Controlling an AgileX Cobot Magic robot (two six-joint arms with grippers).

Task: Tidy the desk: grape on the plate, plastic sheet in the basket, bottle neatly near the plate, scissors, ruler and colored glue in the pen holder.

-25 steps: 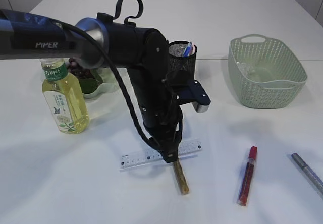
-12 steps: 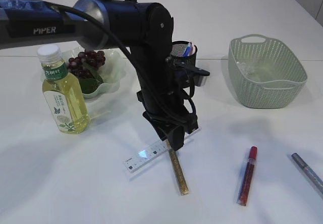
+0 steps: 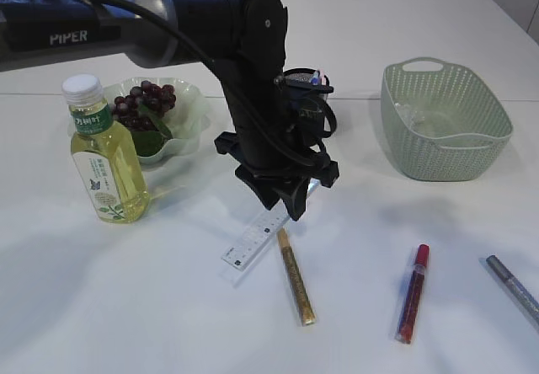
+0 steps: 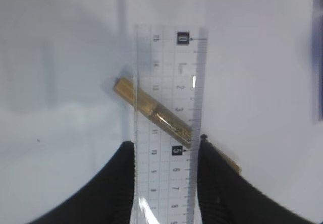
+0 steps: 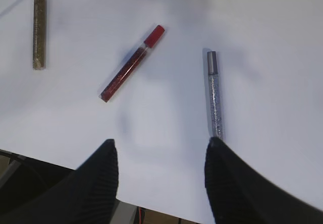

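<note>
Left gripper (image 4: 164,181): clamped on the clear ruler (image 4: 169,118) by its two long edges, fingers (image 4: 118,183) pressing in from either side.
Ruler position: near its middle in the jaws, one end slanting down toward the table (image 3: 101,307); whether that tip touches the surface cannot be told.
Gold glitter glue (image 3: 296,275): lying flat right under the ruler, seen through the plastic in the left wrist view.
Risk one: a thin, slick strip pinched on its edges can bow or pivot out of the grip if the arm swings fast.
Risk two: a dragging low end could nudge the gold tube and roll it off its spot.
Pen holder (image 3: 305,88): black mesh, just behind the arm, already holding pens; a tilted ruler may catch the rim or jam on them.
Right gripper (image 5: 159,176): spread wide, holding nothing, hovering near the table's front edge.
Beneath it: red glitter glue (image 5: 131,63) and silver glitter glue (image 5: 214,94), well apart, untouched.
Grapes (image 3: 139,104): on the green plate (image 3: 192,121).
Bottle (image 3: 105,155): upright beside the plate.
Basket (image 3: 444,121): to the right, something clear inside, hard to identify.
</note>
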